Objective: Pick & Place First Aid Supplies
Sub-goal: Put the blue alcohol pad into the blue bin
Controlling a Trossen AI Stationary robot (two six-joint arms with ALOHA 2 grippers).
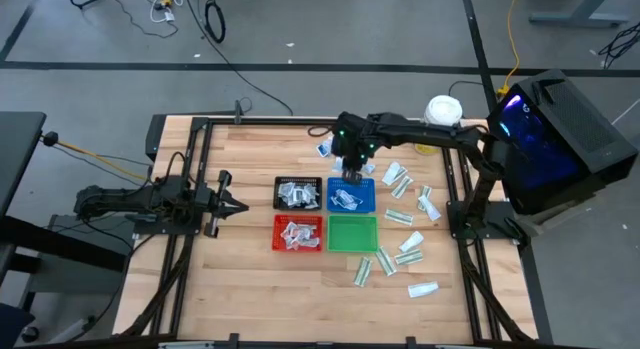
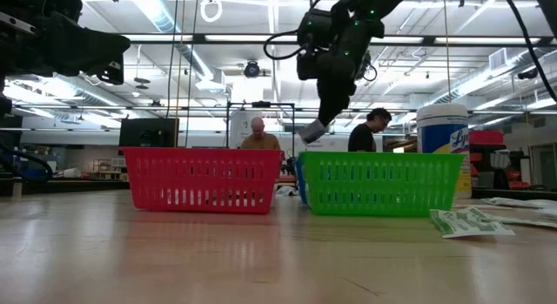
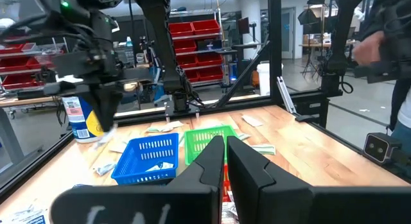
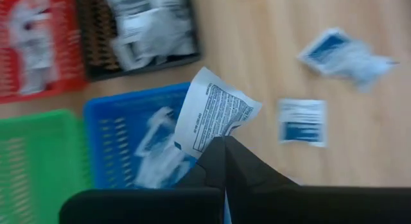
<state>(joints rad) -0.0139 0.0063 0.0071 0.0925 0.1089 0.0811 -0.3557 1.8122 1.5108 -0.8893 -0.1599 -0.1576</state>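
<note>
White packet [image 4: 215, 118] in right fingers [image 4: 225, 161] above blue tray [image 4: 115, 131].

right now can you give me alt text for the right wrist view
The right tool is shut on a white printed packet, held above the blue tray. Red, black and green trays sit around it, and two blue-printed packets lie on the wooden table.

The right arm reaches in from the worktop's [image 1: 250, 289] right edge, bent at the elbow, wrist pointing down. The right gripper [image 1: 352, 172] hangs above the worktop's middle, fingers clamped on a packet [image 4: 215, 115]. The left arm lies low and folded at the worktop's left edge, left gripper [image 1: 236, 205] closed, pointing inward.
</note>
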